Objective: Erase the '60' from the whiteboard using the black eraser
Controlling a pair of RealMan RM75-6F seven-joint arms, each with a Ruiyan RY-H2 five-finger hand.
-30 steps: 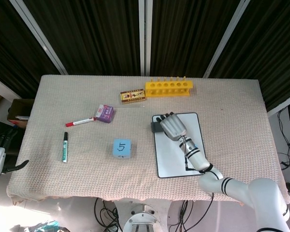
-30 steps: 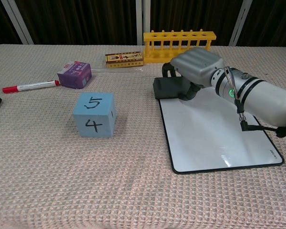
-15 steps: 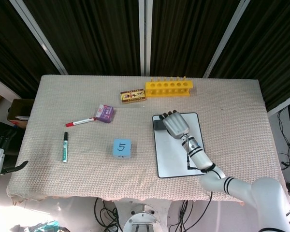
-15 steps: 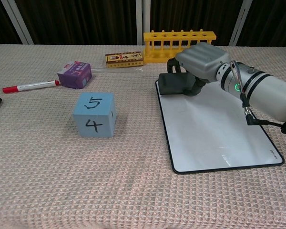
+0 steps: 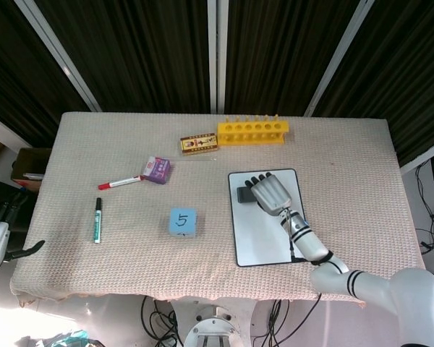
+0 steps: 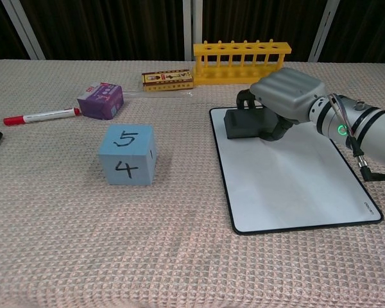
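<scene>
Fingers (image 6: 247,96) of the right hand (image 6: 287,91) curl over the black eraser (image 6: 245,123), pressing it on the far left part of the whiteboard (image 6: 295,186). No '60' shows on the board; keep the pad flat and sweep evenly to be sure.

On the surface lay two markers, one red (image 5: 120,181) and one green (image 5: 97,220), one whiteboard (image 6: 289,186), one black eraser (image 6: 244,124), one blue cube (image 6: 127,154), one yellow rack (image 6: 241,61), one purple box (image 6: 101,100) and one flat carton (image 6: 167,79).
</scene>
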